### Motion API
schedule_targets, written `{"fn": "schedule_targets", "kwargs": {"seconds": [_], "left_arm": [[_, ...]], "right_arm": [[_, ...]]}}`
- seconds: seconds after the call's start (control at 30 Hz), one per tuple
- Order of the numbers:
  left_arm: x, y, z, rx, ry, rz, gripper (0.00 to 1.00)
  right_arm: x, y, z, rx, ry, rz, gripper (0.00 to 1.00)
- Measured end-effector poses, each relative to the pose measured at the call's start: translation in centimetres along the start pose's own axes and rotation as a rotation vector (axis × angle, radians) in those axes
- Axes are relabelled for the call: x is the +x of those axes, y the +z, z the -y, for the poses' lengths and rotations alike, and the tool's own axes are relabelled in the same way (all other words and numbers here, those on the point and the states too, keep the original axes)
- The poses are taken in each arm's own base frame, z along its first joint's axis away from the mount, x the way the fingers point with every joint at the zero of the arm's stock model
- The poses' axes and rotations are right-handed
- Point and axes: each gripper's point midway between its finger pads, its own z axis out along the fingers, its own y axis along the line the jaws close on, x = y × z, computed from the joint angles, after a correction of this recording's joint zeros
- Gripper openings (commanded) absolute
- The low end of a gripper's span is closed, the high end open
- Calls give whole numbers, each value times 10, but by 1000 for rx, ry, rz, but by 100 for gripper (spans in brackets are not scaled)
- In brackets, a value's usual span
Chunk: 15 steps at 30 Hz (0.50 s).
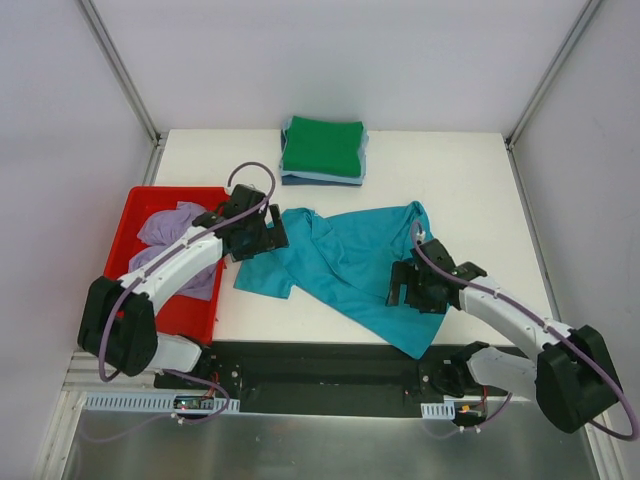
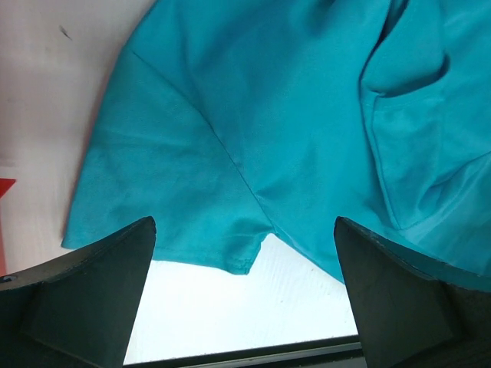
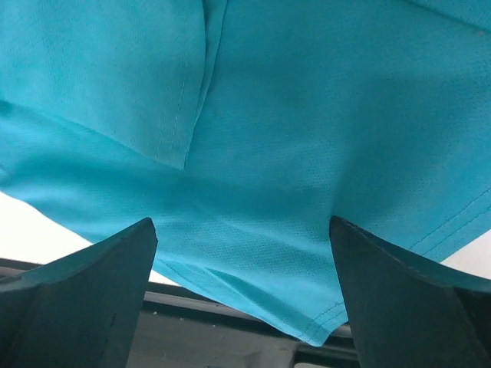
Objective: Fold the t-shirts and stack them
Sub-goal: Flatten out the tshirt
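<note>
At near table edge, right gripper [image 3: 242, 230] over teal t-shirt [image 1: 350, 262], fingers spread wide, nothing held. Left gripper [image 2: 244, 230] just as wide apart, empty, above shirt's left sleeve. Teal t-shirt lies rumpled, unfolded, across middle of white table [image 1: 480, 190], one hem corner reaching near edge. To its left, red tray [image 1: 130, 212] holds bunched lavender t-shirt [image 1: 172, 225]. At far edge, folded stack: green t-shirt [image 1: 322, 147] on top, blue t-shirts [image 1: 320, 179] showing beneath.
</note>
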Motion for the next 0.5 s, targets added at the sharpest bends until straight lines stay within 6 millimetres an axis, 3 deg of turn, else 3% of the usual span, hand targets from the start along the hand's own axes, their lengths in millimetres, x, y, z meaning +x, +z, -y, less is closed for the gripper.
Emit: {"fn": "schedule_targets", "kwargs": {"seconds": [0.07,0.2,0.4,0.5], "left_arm": [[6,12,-1,-10,-12,-35,99],[24,39,-5,-43,-32,-124,99],[45,68,-11,-74,-43,-226,99],[36,77,1,-57,-47,-233,99]], "right_arm": [[4,4,3,9,27,-15,96],[-14,17,5,15,110,-24,96],[-72,33,13,21,217,-3,96],[-100,42,16,13,245,-7,96]]}}
